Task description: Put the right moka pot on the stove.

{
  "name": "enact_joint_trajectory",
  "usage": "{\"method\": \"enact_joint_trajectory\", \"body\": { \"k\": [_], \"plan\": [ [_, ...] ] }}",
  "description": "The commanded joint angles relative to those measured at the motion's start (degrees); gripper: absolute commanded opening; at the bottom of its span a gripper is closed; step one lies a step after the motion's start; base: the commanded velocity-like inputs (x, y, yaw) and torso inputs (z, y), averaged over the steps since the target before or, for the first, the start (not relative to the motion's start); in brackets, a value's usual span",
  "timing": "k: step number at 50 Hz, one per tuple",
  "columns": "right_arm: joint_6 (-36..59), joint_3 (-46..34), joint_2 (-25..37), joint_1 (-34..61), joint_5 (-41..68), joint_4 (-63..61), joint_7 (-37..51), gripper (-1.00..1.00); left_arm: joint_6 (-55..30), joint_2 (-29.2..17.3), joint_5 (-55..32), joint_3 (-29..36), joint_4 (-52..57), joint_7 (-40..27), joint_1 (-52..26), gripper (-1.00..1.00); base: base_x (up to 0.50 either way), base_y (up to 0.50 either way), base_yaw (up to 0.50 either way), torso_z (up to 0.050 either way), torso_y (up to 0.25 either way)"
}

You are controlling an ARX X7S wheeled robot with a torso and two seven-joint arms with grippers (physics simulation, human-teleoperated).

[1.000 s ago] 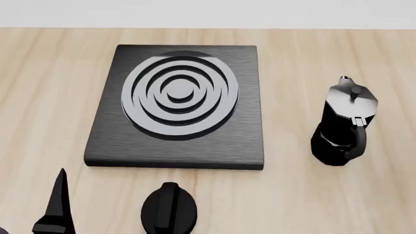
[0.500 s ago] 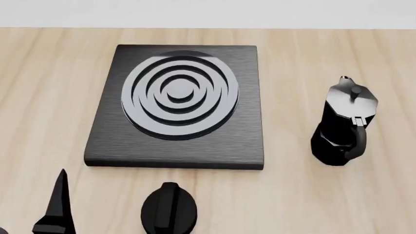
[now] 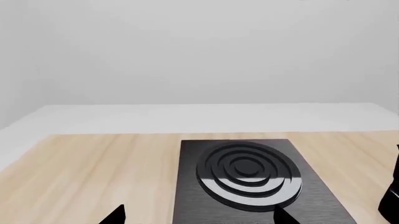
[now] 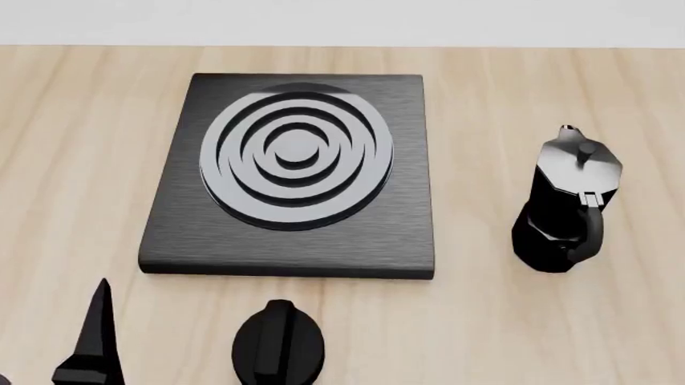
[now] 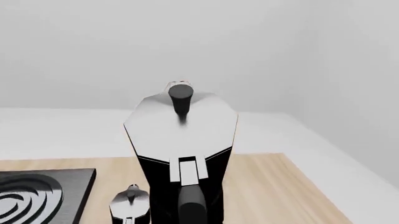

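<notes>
Your right moka pot is held upright in the air above the wooden table, long axis vertical. In the right wrist view it fills the middle, very close to the camera. Its loop handle faces that camera and its spout points away, toward the far wall. The glossy lid is down, with the small knob on top.

From that same view it is to the right of the stove, well clear of the slab's edge and not on the burner rings. A twin pot stands between it and the stove, farther from the camera, also upright with its handle facing the same way. The head view shows only one pot, just right of the stove's near corner, handle toward you. That looks like the twin, though you cannot be certain from these pictures.

Your right pincer shows in no view, so you cannot tell how far it is spread.

Your left pincer is spread wide, its fingertips far apart with nothing between them. It hangs at the stove's near side. A round dial lies on the table just in front of the stove.
</notes>
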Motion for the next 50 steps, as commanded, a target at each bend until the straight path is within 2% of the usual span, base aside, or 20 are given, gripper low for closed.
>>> {"method": "enact_joint_trajectory", "body": {
  "k": [1,8,22,34,44,50],
  "plan": [
    [-3.03,7.68,-0.98,-5.60,12.99,-4.67,5.52,-1.00,0.67,-0.21,-0.26,-0.03,-0.07,0.18,0.00,1.00,0.00,0.00,0.00,0.000,0.000],
    [-5.03,4.42,-3.74,-5.96,13.94,-7.43,5.76,-1.00,0.85,-0.25,-0.12,0.18,-0.08,0.29,0.01,1.00,0.00,0.00,0.00,0.000,0.001],
    [-9.41,-2.10,-2.94,-4.80,13.88,-10.14,6.30,-1.00,1.36,-0.46,0.16,0.39,-0.11,0.31,0.16,1.00,0.00,0.00,0.00,0.000,0.000],
    [-14.48,-15.11,-2.63,-0.28,10.03,-12.54,6.63,-1.00,1.56,-0.60,-0.04,0.54,-0.13,0.28,-0.06,1.00,0.00,0.00,0.00,0.001,0.001],
    [-17.40,-21.88,-2.52,2.36,9.67,-14.50,7.28,-1.00,1.91,-0.73,0.29,0.73,-0.21,0.50,-0.03,1.00,0.00,0.00,0.00,0.000,0.001],
    [-19.06,-28.72,-2.96,5.54,7.69,-15.20,7.75,-1.00,2.43,-0.80,0.85,0.88,-0.45,0.84,0.34,1.00,0.00,0.00,0.00,0.000,0.000]
  ]
}}
